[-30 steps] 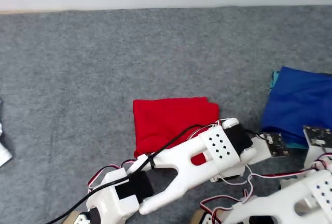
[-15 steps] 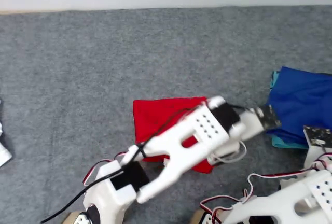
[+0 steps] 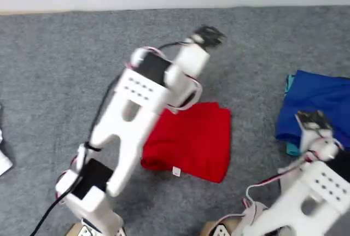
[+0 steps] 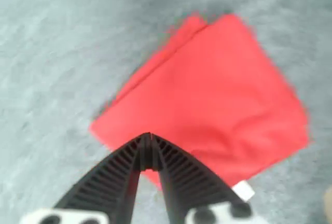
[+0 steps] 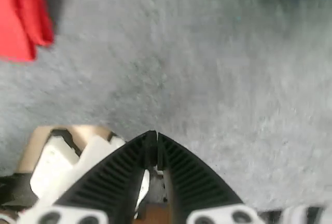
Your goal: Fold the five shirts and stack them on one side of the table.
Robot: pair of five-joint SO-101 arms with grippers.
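Lifted clear, the left gripper (image 4: 148,141) hangs above the folded red cloth shirt (image 3: 191,137), its fingers pinched together on nothing. The right gripper (image 5: 153,138), likewise pinched and empty, hovers beside that shirt, toward the folded blue cloth pile (image 3: 320,107).

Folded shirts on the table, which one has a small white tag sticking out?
The red shirt, lying alone mid-table: its white tag pokes out at the near edge. The blue shirt at the right shows none.

Red shirt (image 3: 191,135), blue shirt (image 3: 320,107), grey table (image 3: 65,72)
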